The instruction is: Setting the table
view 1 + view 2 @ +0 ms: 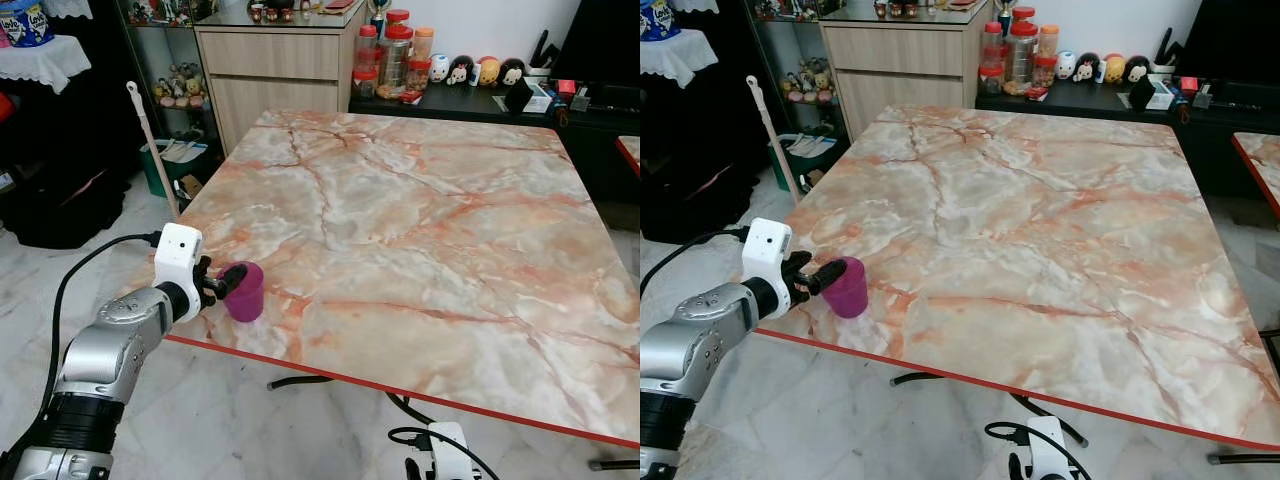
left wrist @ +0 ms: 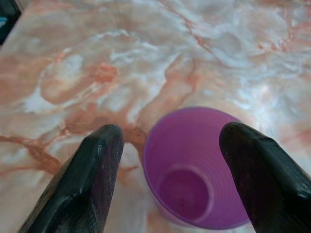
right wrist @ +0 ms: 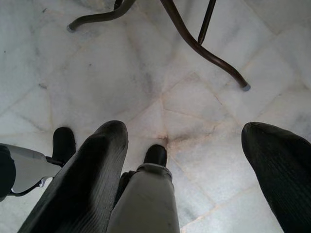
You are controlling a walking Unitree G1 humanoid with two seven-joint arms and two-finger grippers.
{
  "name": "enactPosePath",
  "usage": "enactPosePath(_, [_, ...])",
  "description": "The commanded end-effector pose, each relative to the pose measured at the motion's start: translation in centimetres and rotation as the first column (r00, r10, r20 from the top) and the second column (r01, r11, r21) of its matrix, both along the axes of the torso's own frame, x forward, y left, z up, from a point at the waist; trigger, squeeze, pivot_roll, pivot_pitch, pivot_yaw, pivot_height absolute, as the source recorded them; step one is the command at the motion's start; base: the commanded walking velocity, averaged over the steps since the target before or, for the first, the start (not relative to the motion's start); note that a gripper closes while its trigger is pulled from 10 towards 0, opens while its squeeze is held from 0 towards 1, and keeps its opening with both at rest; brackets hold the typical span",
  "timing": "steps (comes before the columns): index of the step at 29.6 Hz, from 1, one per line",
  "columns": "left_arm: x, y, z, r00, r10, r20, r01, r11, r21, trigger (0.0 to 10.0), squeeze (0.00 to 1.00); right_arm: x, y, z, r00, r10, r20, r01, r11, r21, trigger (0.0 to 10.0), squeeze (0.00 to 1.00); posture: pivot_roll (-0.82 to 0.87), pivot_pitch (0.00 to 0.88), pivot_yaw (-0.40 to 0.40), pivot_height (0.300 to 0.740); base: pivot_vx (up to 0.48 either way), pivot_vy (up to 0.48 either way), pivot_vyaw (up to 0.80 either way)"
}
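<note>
1. Head views: a purple cup [image 1: 244,291] stands upright at the marble desk [image 1: 420,230]'s seven-o'clock corner, with the left pincer [image 1: 222,283] at its rim.
2. Left wrist: its fingers [image 2: 87,179] are spread, flanking the cup without touching.
3. Right wrist: the right pincer [image 3: 194,160] hangs open above the floor [image 3: 146,82].

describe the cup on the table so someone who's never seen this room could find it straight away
Start at the big square marble table with the thin red edge. Go to its near corner on the robot's left, where the left gripper is open around a small purple cup. The cup stands upright and empty, the one bright plain-coloured thing on the veined top.
</note>
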State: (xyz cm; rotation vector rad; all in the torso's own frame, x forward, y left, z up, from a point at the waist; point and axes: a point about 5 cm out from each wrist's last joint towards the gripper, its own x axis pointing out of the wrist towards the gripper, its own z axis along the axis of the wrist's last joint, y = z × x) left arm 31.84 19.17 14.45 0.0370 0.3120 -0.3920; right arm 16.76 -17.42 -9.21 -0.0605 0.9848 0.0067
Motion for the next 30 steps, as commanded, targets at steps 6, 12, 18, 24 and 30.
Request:
enactPosePath(6, [0.0, -0.2, 0.0, 1.0, -0.014, -0.013, 0.015, 1.0, 0.023, 10.0, 0.0, -0.1, 0.1, -0.1, 1.0, 0.004, -0.005, -0.004, 1.0, -0.002, 10.0, 0.0, 0.07, 0.0, 0.034, 0.74, 0.0, 0.0, 0.0])
enactPosePath(12, [0.1, -0.5, -0.1, 1.0, -0.02, -0.022, 0.021, 0.999, 0.036, 10.0, 0.0, -0.3, 0.1, -0.2, 1.0, 0.0, -0.009, 0.0, 1.0, -0.002, 10.0, 0.0, 0.07, 0.0, 0.036, 0.74, 0.0, 0.0, 0.0])
enactPosePath(18, [0.2, -0.7, -0.2, 0.999, -0.023, -0.03, 0.025, 0.999, 0.042, 10.0, 0.0, -0.4, 0.2, -0.2, 1.0, 0.002, -0.011, -0.002, 1.0, 0.0, 10.0, 0.0, 0.07, 0.0, 0.039, 0.74, 0.0, 0.0, 0.0])
enactPosePath(24, [0.1, -0.8, -0.4, 0.999, -0.031, -0.044, 0.033, 0.998, 0.05, 10.0, 0.0, -0.5, 0.2, -0.2, 1.0, 0.0, -0.013, 0.0, 1.0, 0.001, 10.0, 0.0, 0.07, 0.0, 0.041, 0.74, 0.0, 0.0, 0.0])
enactPosePath(30, [0.5, -0.7, 0.7, 1.0, -0.009, 0.022, 0.008, 0.999, 0.032, 10.0, 0.0, -0.6, 0.2, -0.3, 1.0, 0.001, -0.014, -0.001, 1.0, 0.001, 10.0, 0.0, 0.07, 0.0, 0.04, 0.74, 0.0, 0.0, 0.0])
